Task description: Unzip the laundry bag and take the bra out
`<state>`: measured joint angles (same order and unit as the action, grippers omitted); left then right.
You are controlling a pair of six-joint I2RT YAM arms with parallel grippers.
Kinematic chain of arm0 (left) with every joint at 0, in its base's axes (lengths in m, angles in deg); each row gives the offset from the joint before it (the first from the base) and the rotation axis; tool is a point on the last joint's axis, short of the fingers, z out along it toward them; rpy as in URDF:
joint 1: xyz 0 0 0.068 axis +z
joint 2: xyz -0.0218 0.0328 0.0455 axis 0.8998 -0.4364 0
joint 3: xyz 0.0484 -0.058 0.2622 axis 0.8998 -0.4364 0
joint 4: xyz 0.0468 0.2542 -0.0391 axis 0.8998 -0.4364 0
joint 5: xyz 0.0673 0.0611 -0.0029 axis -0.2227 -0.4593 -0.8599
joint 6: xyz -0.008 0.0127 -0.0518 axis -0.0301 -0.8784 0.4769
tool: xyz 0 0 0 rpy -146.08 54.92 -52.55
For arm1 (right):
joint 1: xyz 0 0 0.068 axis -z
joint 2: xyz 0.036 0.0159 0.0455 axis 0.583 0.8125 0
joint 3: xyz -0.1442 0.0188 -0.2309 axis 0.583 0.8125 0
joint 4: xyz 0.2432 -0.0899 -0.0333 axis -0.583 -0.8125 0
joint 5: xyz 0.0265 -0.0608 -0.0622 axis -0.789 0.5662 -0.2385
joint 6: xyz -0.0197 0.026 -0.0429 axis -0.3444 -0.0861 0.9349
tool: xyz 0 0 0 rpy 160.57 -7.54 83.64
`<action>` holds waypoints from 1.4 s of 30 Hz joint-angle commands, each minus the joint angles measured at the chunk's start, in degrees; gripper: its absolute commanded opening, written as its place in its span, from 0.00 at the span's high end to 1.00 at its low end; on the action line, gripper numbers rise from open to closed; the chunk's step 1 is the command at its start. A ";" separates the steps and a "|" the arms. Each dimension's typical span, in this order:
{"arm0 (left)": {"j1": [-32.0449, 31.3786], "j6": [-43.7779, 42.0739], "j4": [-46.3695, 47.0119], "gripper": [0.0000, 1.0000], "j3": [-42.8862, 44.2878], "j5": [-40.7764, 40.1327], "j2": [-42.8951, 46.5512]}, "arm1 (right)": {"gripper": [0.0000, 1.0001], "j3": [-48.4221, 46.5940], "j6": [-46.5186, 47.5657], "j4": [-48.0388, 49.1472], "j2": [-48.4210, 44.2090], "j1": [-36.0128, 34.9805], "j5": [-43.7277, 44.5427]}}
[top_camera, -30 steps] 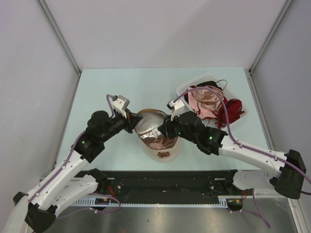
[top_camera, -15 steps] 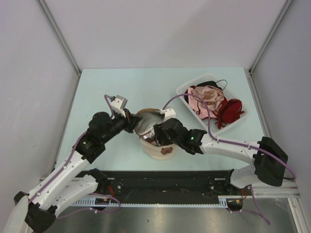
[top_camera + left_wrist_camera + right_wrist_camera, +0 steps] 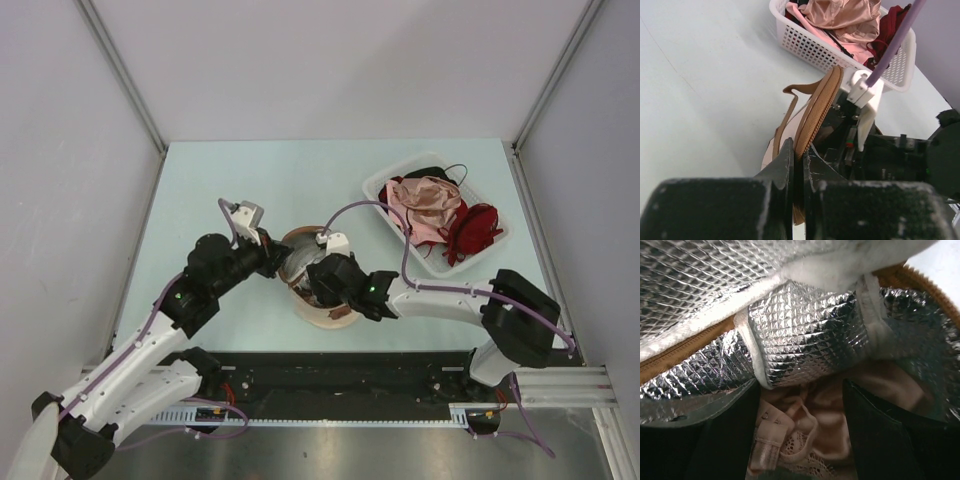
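Note:
The laundry bag sits mid-table, unzipped, its lid lifted. My left gripper is shut on the lid's brown zipper band, with the jaws pinching it upright. My right gripper reaches into the bag's opening from the right. In the right wrist view it is open, dark fingers either side of the bra. The bra is a pale crumpled bundle with lace and a hook clasp, lying under the silvery quilted lining. In the top view the right wrist hides the bra.
A white mesh basket at the back right holds a pink satin garment and a red-and-black one. It also shows in the left wrist view behind the bag. Walls enclose the table on three sides.
The right gripper has opened and pushed down into the bag's opening, the right arm swinging left. The left gripper has kept its hold on the lid's edge.

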<state>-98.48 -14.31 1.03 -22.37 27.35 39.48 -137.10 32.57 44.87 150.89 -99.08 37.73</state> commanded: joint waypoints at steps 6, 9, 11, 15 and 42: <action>-0.19 1.72 6.19 0.99 -0.49 0.82 1.67 | 0.70 -0.69 1.27 -1.36 5.81 0.93 -4.35; -0.19 2.15 6.46 1.00 -1.28 -0.32 1.32 | 1.00 -1.57 1.97 -2.85 3.09 0.23 -3.92; -0.19 2.42 6.37 1.00 -1.37 -1.20 1.05 | 1.00 -2.19 2.41 -4.52 0.98 -0.74 -3.30; -0.19 2.77 5.49 1.00 -0.93 -4.45 -0.09 | 1.00 -3.77 4.52 -6.11 -5.26 -2.76 -2.77; -0.19 3.21 5.49 1.00 -3.04 -5.25 -2.20 | 1.00 -2.72 6.72 23.24 -21.27 -1.27 3.21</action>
<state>-98.83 -11.34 3.80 -25.23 21.32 36.59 -138.58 39.98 59.41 131.32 -102.42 38.89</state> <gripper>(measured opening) 0.055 0.080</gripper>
